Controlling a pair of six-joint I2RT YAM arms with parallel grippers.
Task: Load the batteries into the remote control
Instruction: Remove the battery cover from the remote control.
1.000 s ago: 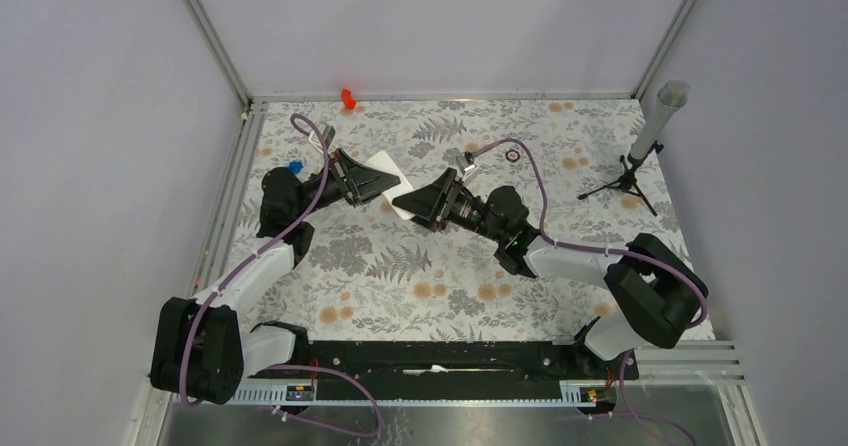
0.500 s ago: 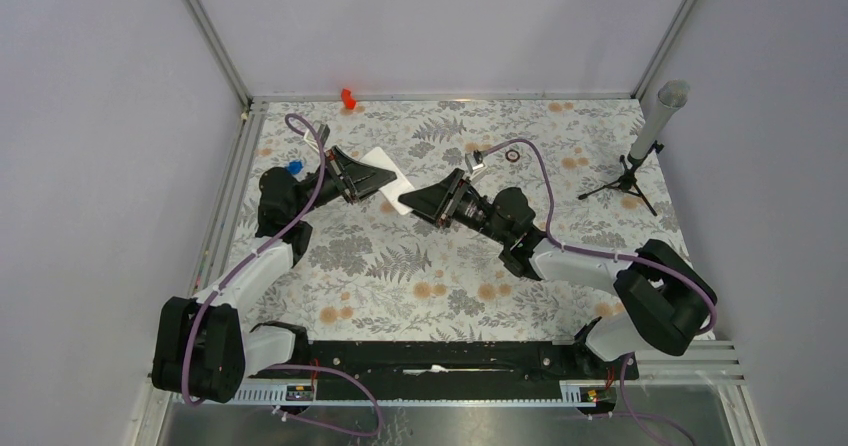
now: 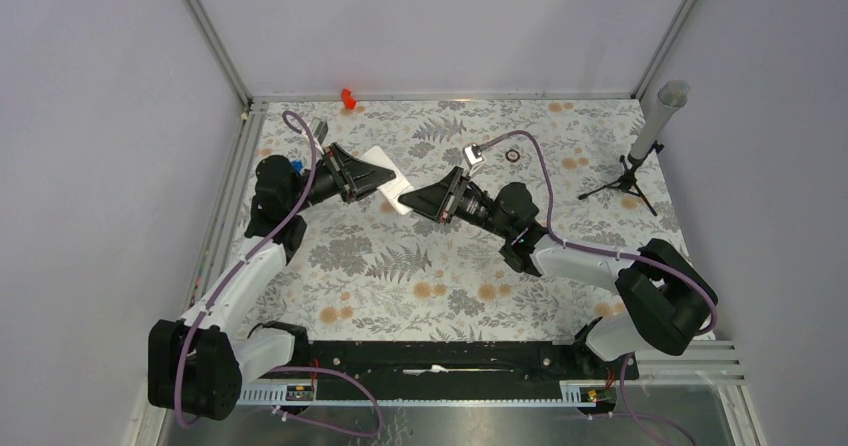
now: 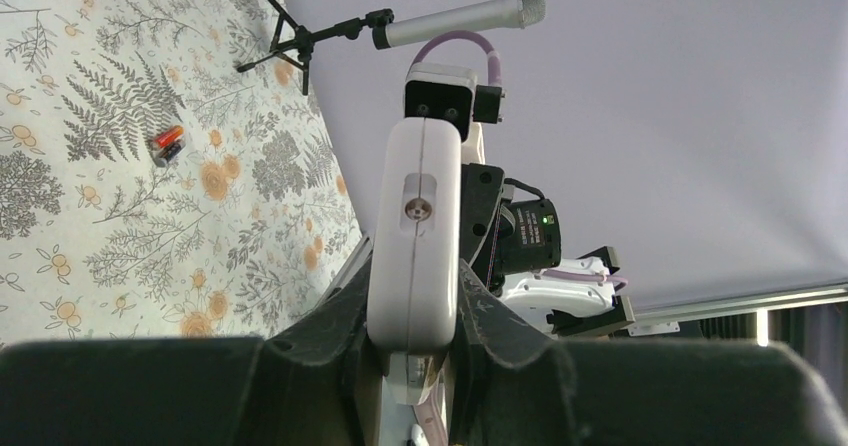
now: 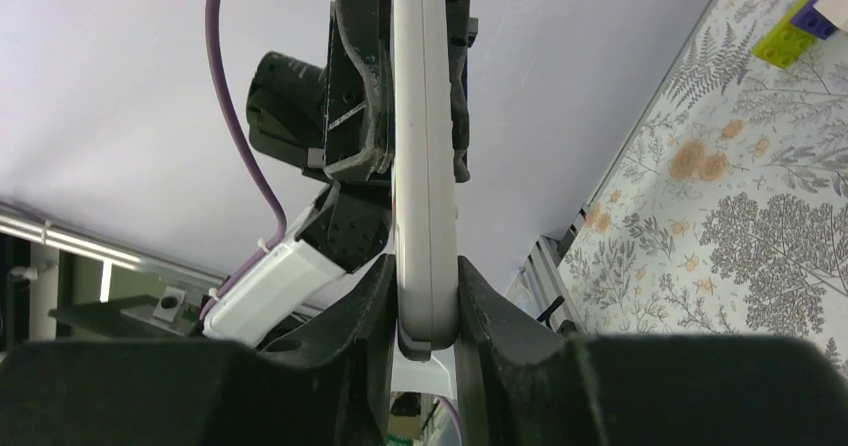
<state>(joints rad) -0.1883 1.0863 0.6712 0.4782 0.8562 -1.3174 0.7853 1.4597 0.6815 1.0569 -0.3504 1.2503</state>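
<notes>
Your right wrist camera: remote held edge-on between two grippers

You are looking along the thin white edge of the remote control (image 5: 428,236), which stands upright in mid-frame. Your right gripper (image 5: 426,271) clamps its near end, one dark finger (image 5: 365,311) pressed to each broad side. At the far end, the left gripper (image 5: 410,151) grips it the same way, with a purple cable (image 5: 225,86) curving away on its left. To your right lies the floral table cover (image 5: 740,216), with green, blue and white bricks (image 5: 805,16) in the top corner.
</notes>
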